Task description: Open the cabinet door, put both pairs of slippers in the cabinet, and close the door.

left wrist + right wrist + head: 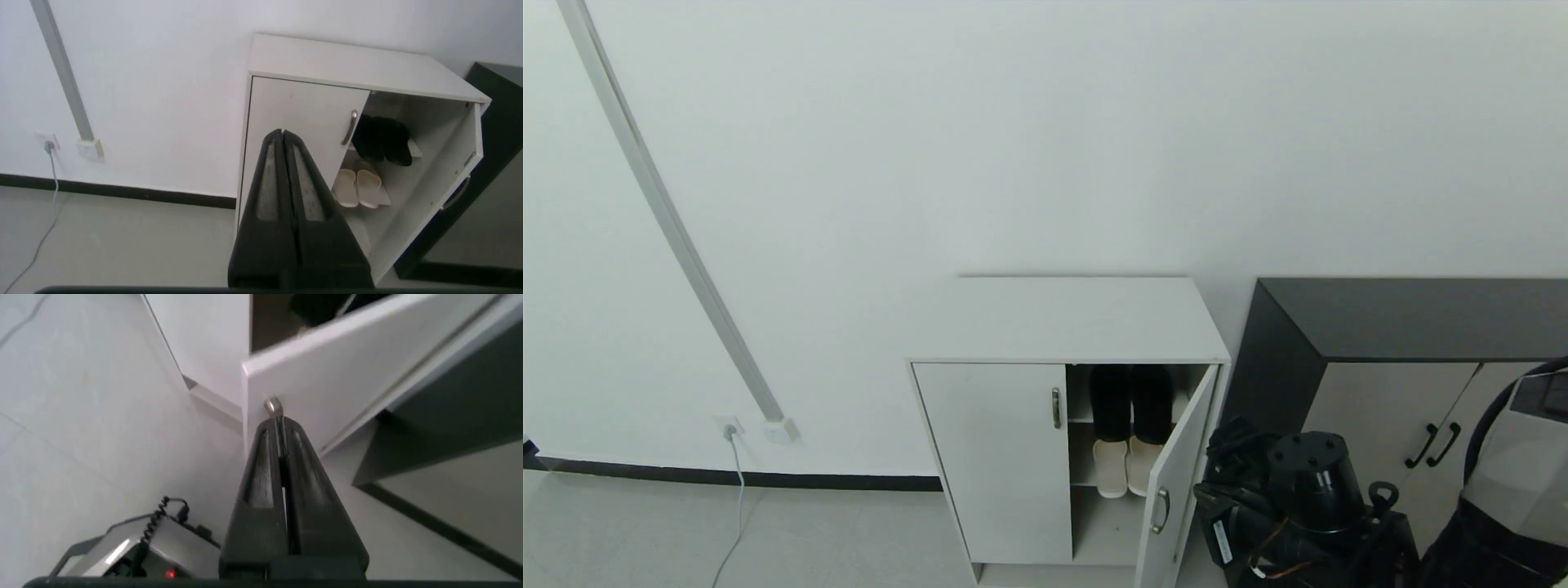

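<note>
Door (1180,465): right leaf of white cabinet (1062,322), standing open towards me, hinged at the cabinet's right edge. Handle (274,407) lies at the tips of my right gripper (279,433), fingers pressed together (contact unclear). Left gripper (283,139) is likewise clenched, farther left. Black slippers (1131,400) are on the upper shelf, pale slippers (1125,467) on the shelf below. My right arm is nearer, so I judge the closing push runs far-left.

The cabinet (1062,318) is matt white board, its handle (1056,408) dull metal; the black slippers (1131,400) look plush.
</note>
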`<state>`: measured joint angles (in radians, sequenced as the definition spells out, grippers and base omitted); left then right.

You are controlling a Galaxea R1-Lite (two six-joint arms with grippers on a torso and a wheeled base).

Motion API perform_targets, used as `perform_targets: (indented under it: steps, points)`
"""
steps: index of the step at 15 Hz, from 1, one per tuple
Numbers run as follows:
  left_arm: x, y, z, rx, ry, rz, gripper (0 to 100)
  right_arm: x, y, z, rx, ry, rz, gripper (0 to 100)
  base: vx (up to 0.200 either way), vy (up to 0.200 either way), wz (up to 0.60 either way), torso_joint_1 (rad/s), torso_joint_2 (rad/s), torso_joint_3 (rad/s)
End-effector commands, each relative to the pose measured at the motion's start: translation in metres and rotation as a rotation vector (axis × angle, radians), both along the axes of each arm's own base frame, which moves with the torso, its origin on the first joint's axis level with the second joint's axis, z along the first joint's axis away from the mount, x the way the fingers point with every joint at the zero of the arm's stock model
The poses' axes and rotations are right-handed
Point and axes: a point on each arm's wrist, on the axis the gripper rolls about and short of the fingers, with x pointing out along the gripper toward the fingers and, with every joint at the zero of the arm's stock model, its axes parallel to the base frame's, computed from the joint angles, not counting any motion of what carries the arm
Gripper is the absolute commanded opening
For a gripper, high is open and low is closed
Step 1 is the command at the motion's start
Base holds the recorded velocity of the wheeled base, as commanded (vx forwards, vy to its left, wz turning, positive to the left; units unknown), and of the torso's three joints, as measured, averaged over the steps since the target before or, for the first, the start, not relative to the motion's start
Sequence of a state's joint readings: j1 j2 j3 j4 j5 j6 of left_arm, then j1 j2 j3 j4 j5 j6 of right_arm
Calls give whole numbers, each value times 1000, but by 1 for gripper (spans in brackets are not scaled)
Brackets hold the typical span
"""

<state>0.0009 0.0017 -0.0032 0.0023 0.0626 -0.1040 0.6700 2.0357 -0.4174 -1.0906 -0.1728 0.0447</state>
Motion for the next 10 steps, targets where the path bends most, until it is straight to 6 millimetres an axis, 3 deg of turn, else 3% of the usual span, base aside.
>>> perform_targets:
  steps: [1, 6, 10]
  points:
    - [0, 0, 0, 0, 2, 1, 0, -3, -5, -15, -40, 50, -9, 0, 0, 0, 0, 0, 0, 0]
    - [0, 0, 0, 0, 1, 1, 0, 6, -1, -48, -64, 81, -15, 0, 0, 0, 0, 0, 0, 0]
    - [0, 0, 0, 0, 2, 1, 0, 21, 4, -60, -58, 75, -34, 0, 0, 0, 0, 0, 0, 0]
